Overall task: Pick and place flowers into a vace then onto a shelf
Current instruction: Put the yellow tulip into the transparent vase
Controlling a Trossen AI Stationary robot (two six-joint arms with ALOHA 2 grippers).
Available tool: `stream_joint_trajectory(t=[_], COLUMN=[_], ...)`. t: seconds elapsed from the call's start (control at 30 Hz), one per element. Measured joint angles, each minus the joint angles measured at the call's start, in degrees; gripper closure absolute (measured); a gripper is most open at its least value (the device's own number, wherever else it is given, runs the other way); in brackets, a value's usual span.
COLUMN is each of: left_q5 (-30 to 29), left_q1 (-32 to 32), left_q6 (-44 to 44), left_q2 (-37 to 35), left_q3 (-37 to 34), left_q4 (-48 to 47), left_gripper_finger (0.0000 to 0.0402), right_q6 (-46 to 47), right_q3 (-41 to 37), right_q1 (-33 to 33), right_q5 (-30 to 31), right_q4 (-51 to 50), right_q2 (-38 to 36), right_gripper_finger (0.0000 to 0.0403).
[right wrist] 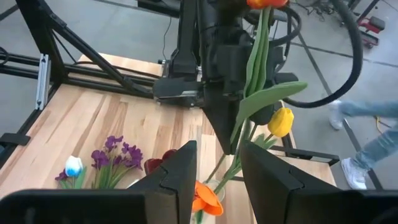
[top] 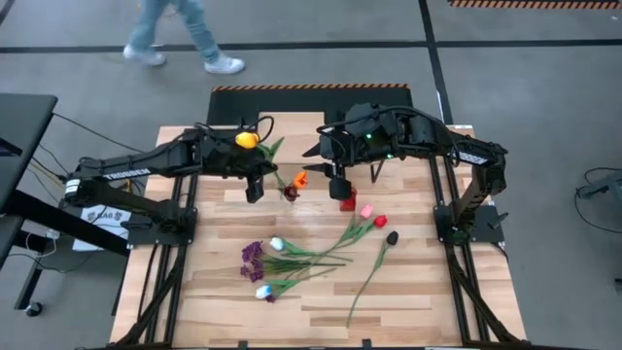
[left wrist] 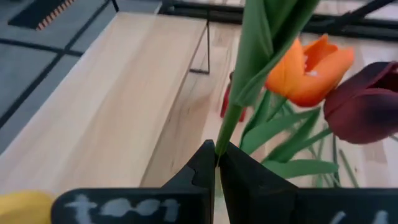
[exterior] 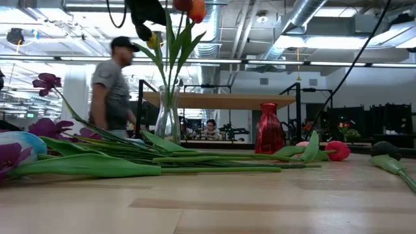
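A clear glass vase [exterior: 168, 120] stands on the table with tulips in it. An orange head [top: 299, 179], a dark red head [top: 290, 193] and a yellow head [top: 246, 139] show above it. My left gripper [top: 257, 185] hangs above the vase, shut on a green tulip stem [left wrist: 227, 130]. My right gripper [top: 338, 187] hovers high to the right of the vase, its fingers [right wrist: 180, 177] apart with nothing between them. More flowers [top: 311, 253] lie flat on the tabletop. The shelf [exterior: 227, 100] stands at the far side. My left gripper pinches the green stem [left wrist: 224, 142] between its two fingertips, which come at it slanting down from the table's left. The stem rises past the fingers with a long leaf [left wrist: 264, 37]. Its lower part is hidden behind the fingers, and I cannot tell which head is its own.
A small red vase [exterior: 268, 128] stands right of the glass one, below my right gripper. Purple sprigs [top: 253, 259] and a dark tulip [top: 392, 237] lie among the loose flowers. A person [top: 180, 39] walks past beyond the far edge. Bare planks lie near the front edge [top: 428, 311].
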Motion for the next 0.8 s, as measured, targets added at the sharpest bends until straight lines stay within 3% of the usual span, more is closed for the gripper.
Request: stream_joint_trajectory(t=[0.23, 0.8], left_q5=[0.0, -0.1], left_q1=[0.0, 0.9], left_q6=[-0.1, 0.3], left_q2=[-1.1, -0.6], left_q3=[-5.7, -6.7], left_q4=[5.3, 3.4], left_gripper_finger=[0.0401, 0.0388], right_q6=[0.0, 0.0], right_q3=[0.0, 0.0], right_q1=[0.0, 0.0], right_q5=[0.0, 0.0], right_q4=[-0.1, -0.1], right_q2=[0.0, 0.0], right_gripper_finger=[0.0287, 0.0287])
